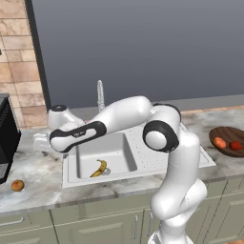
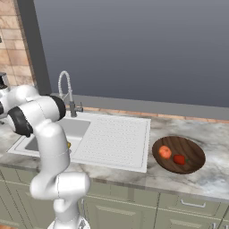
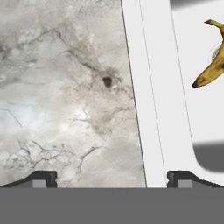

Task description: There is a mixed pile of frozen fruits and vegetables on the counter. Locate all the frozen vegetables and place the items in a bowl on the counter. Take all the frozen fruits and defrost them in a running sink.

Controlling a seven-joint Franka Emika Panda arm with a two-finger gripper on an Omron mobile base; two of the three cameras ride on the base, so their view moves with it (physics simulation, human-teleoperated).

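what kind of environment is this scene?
A simulated kitchen, rendered: white sink with a coil faucet set in a marbled counter over cabinets, and a wooden bowl holding produce.

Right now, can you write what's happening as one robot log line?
gripper: open, empty, over counter by sink rim | banana: in sink | tomato, red pepper: in bowl | small orange fruit: on counter

There is one banana (image 1: 99, 168), and it lies in the one sink (image 1: 143, 164). One small round orange-yellow fruit (image 1: 17, 185) sits on the counter (image 1: 33, 190). There is one wooden bowl (image 2: 193, 152), and it holds two red items: one round orange-red ball (image 2: 165, 152) and one smaller red piece (image 2: 179, 159). One faucet (image 2: 66, 91) stands behind the sink.
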